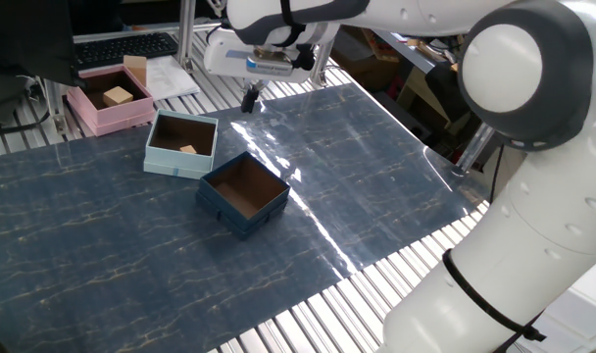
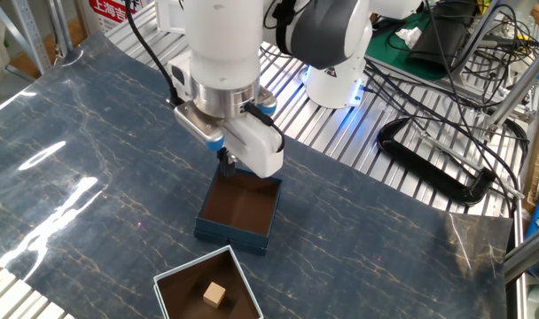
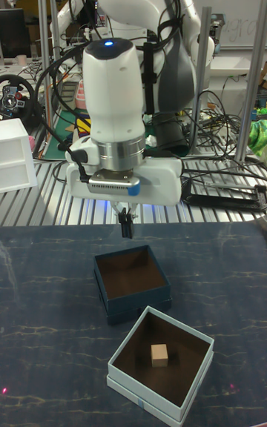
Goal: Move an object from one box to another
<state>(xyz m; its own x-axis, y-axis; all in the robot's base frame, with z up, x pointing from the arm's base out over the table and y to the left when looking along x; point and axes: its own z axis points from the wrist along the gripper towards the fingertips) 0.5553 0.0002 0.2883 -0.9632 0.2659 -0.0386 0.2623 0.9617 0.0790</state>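
Note:
The object, a small tan cube (image 3: 160, 354), lies inside the light-blue box (image 3: 142, 394), also visible as the cube (image 1: 187, 149) in the light-blue box (image 1: 171, 163) and the cube (image 2: 215, 294) in the light-blue box (image 2: 195, 262). Beside it stands the dark navy box (image 1: 235, 218) (image 2: 230, 235) (image 3: 138, 309), with nothing inside. My gripper (image 1: 249, 99) (image 2: 225, 163) (image 3: 126, 228) hangs in the air above the far rim of the navy box. Its fingers are shut together and hold nothing.
A pink box (image 1: 92, 120) with a larger tan block (image 1: 119, 96) sits at the back left, off the blue mat. A keyboard (image 1: 126, 47) and papers lie behind it. The robot base (image 2: 336, 80) and cables (image 2: 429, 168) stand beyond the mat.

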